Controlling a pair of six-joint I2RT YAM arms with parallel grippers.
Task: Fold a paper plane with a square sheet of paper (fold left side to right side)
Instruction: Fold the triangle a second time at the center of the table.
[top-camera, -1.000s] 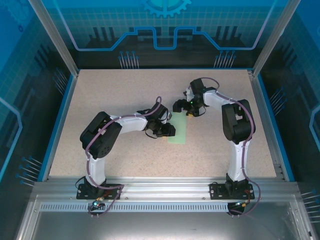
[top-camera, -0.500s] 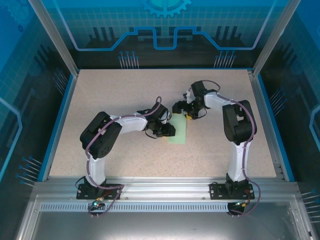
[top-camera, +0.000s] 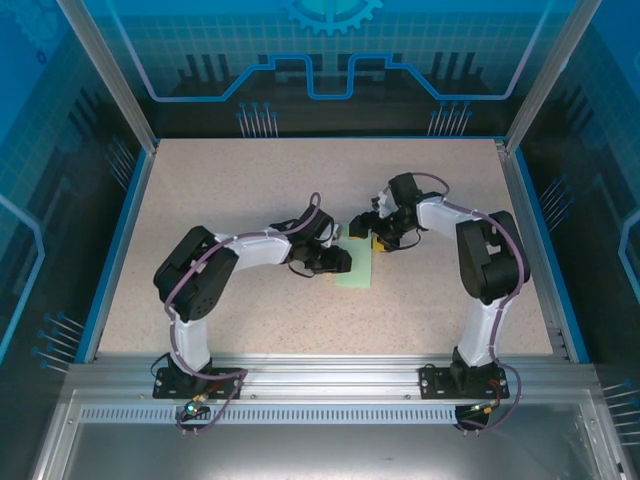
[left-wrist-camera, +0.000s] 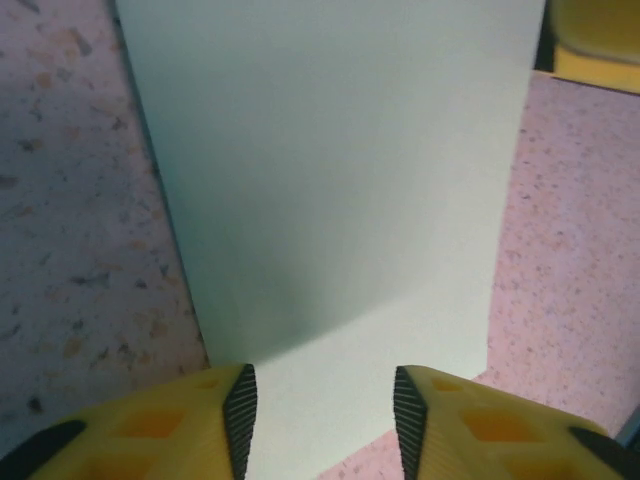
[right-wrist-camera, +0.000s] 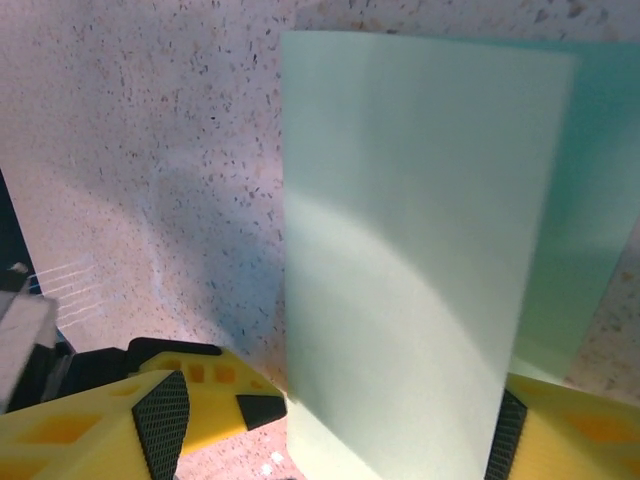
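Straddling doubled square sheet of paper (top-camera: 356, 268) near bench centre, ready to press crease: left tool (left-wrist-camera: 320, 400) part-open, right tool (right-wrist-camera: 335, 425) wide, seemingly gripping nothing.

Two grippers crowd the paper (top-camera: 358, 270): the left gripper (top-camera: 342, 262) sits at its left edge and the right gripper (top-camera: 368, 240) at its far end, each with jaws parted astride the sheet. Their arms block the paper's left and right flanks. Bare table (top-camera: 230, 190) lies open beyond the paper's far end and on its near side.
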